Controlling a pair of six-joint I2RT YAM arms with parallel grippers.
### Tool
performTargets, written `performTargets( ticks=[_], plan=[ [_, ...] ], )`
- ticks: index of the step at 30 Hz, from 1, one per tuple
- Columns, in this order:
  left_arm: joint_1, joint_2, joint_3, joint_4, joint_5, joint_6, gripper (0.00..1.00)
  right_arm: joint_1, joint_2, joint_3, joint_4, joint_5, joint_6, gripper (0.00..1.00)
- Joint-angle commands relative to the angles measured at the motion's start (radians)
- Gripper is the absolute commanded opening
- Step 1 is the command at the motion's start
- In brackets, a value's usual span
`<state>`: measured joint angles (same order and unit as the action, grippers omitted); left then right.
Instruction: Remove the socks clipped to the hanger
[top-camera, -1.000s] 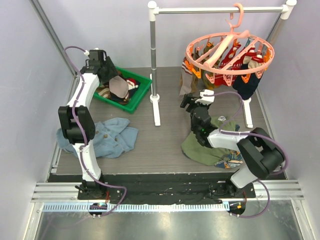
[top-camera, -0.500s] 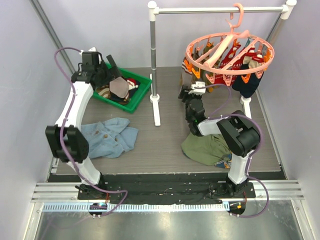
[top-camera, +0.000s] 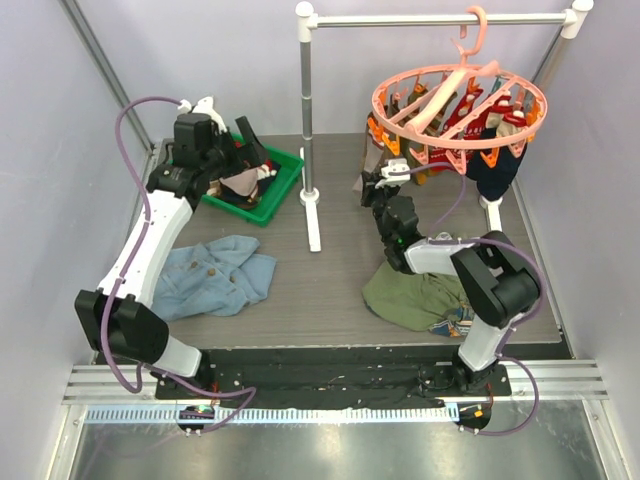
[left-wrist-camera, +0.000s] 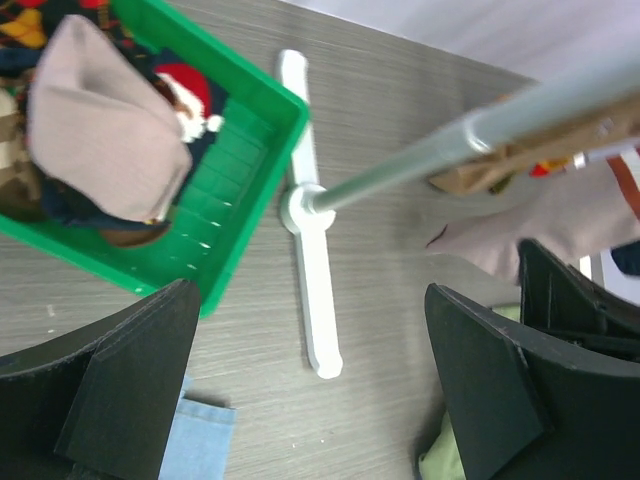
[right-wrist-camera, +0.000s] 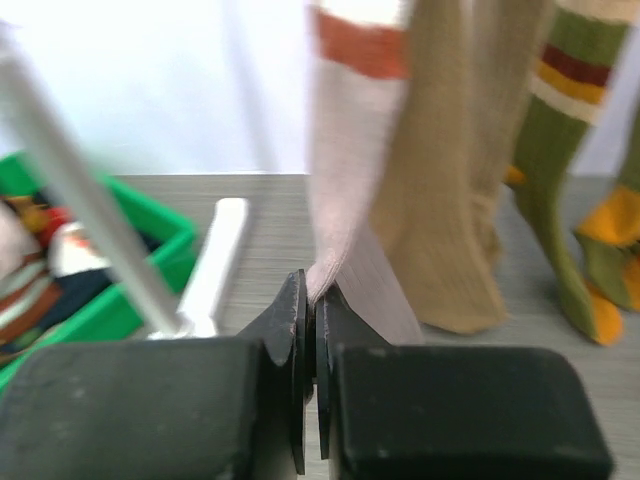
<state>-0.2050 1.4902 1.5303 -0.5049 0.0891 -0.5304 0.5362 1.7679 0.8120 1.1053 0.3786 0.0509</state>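
Observation:
The salmon-pink hanger (top-camera: 460, 105) hangs by its hook from the rail at the back right, with several socks (top-camera: 490, 165) clipped round its ring. My right gripper (top-camera: 366, 182) (right-wrist-camera: 311, 292) is shut on the lower tip of a pale pink sock (right-wrist-camera: 345, 150) with an orange band, which hangs from the hanger's left side. Beside it hang a tan sock (right-wrist-camera: 440, 200) and an olive striped sock (right-wrist-camera: 550, 170). My left gripper (top-camera: 252, 150) (left-wrist-camera: 315, 390) is wide open and holds nothing, above the green tray (top-camera: 287, 178). Loose socks (left-wrist-camera: 100, 130) lie in the tray.
The grey rail stand's post (top-camera: 305, 110) and white foot (left-wrist-camera: 310, 290) stand between the arms. A blue denim garment (top-camera: 215, 275) lies at the front left. An olive-green garment (top-camera: 415, 295) lies under the right arm. The stand's right foot (top-camera: 493, 225) is below the hanger.
The left gripper opened fully, left a beige sock in the tray and rose above it. The right gripper moved to the hanging pale sock and shut on its tip.

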Motion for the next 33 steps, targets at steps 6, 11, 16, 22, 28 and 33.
performTargets(
  ticks=[6, 11, 16, 22, 28, 33],
  plan=[
    [-0.06, -0.032, 0.071, 0.134, 0.132, 0.047, 1.0, 0.01, -0.237, -0.092, -0.067, -0.305, 0.084, 0.01],
    [-0.106, 0.013, 0.145, 0.138, 0.146, 0.096, 1.0, 0.027, -0.326, -0.138, -0.097, -0.366, 0.116, 0.01],
    [-0.143, 0.093, 0.25, 0.173, 0.242, 0.086, 1.0, 0.038, -0.398, -0.177, -0.107, -0.432, 0.151, 0.01],
    [-0.21, 0.192, 0.364, 0.184, 0.248, 0.069, 1.0, 0.047, -0.478, -0.234, -0.117, -0.466, 0.179, 0.01],
    [-0.281, 0.275, 0.447, 0.226, 0.238, 0.069, 1.0, 0.062, -0.551, -0.255, -0.159, -0.463, 0.185, 0.01],
    [-0.315, 0.36, 0.545, 0.216, 0.245, 0.044, 0.95, 0.064, -0.574, -0.26, -0.179, -0.451, 0.182, 0.01]
  ],
)
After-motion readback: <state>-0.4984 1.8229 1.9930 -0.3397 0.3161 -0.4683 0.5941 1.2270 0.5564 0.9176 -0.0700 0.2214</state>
